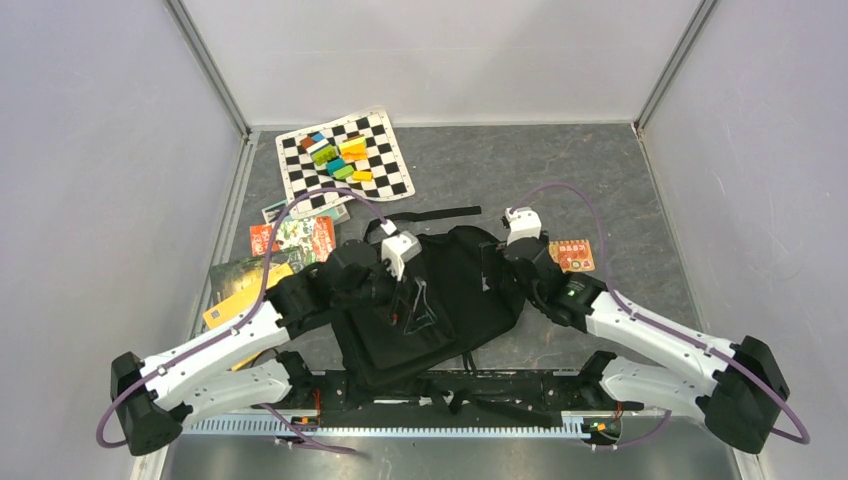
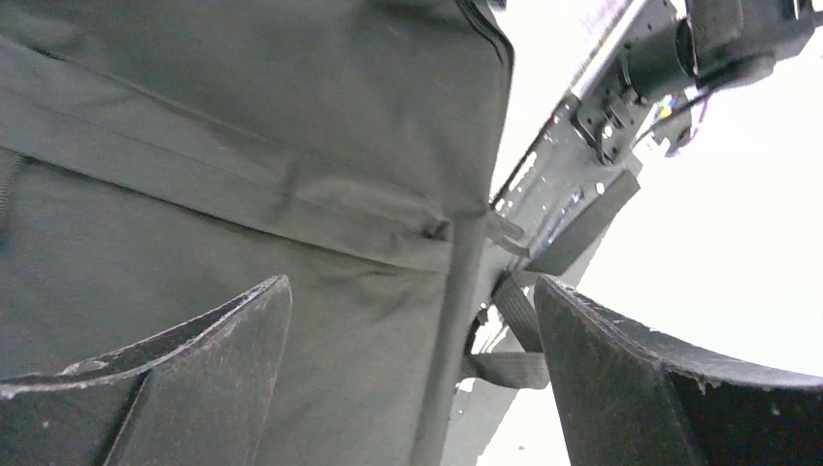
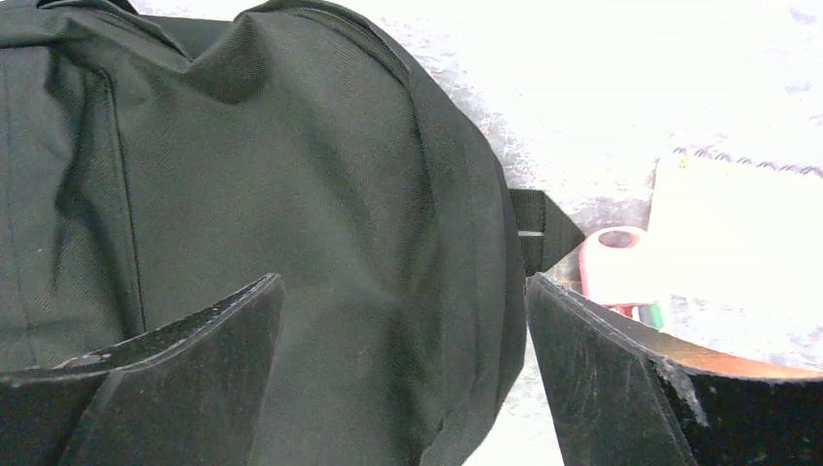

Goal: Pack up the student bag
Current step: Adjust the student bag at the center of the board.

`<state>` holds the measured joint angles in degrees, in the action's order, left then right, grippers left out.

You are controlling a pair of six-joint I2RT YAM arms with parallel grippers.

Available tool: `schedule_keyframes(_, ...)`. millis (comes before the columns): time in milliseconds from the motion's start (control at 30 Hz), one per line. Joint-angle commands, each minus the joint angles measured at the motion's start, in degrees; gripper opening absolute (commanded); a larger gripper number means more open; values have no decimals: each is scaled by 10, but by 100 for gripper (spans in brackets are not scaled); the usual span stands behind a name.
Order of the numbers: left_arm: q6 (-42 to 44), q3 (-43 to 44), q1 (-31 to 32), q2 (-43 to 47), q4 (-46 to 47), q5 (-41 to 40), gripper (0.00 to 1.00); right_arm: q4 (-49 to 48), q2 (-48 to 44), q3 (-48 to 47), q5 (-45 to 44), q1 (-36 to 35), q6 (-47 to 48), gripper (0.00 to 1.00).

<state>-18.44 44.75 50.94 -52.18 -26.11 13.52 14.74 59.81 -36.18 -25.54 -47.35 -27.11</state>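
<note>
Lying in the middle of the grey mottled desk (image 1: 620, 190), near the arms' bases, the large black soft fabric backpack (image 1: 470, 290) trails its straps toward the near edge; the left tool (image 2: 412, 291) hangs close over its cloth, fingers wide apart and clamped on nothing; the right tool (image 3: 403, 282) sits at the backpack's right side, fingers likewise spread and holding nothing, a black webbing loop (image 3: 543, 228) showing between them; a small orange card (image 1: 572, 255) lies just beside that flank; left of the backpack rest a red and green printed booklet (image 1: 298, 238) and a yellow-green booklet (image 1: 240, 280); farther back, a black-and-white chequered mat (image 1: 385, 165) carries small coloured blocks (image 1: 340, 158)
</note>
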Motion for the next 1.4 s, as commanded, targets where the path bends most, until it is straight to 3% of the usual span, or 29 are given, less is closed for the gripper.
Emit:
schedule_keyframes(0,-43,-10,62,9,47,-47,100,75,-41,-29,25,-1,50,98)
schedule_keyframes(133,-42,5,140,-30,22,-131,100,120,-90,-10,120,-1,51,98)
schedule_keyframes(367,-21,44,318,-85,0,-364,99,154,-164,57,287,-1,18,98)
schedule_keyframes(533,-34,72,419,-159,-54,-494,100,183,-207,92,308,-1,0,96)
schedule_keyframes(700,-94,98,470,-226,-114,-597,100,194,-221,97,324,-2,-9,95)
schedule_keyframes(1067,-150,56,479,-245,-115,-613,100,126,-280,167,417,-12,-72,90)
schedule_keyframes(1233,-126,15,479,-211,-33,-535,100,129,-280,167,422,-20,-64,88)
schedule_keyframes(1367,-138,-1,479,-220,-17,-534,100,63,-277,193,436,-46,-96,86)
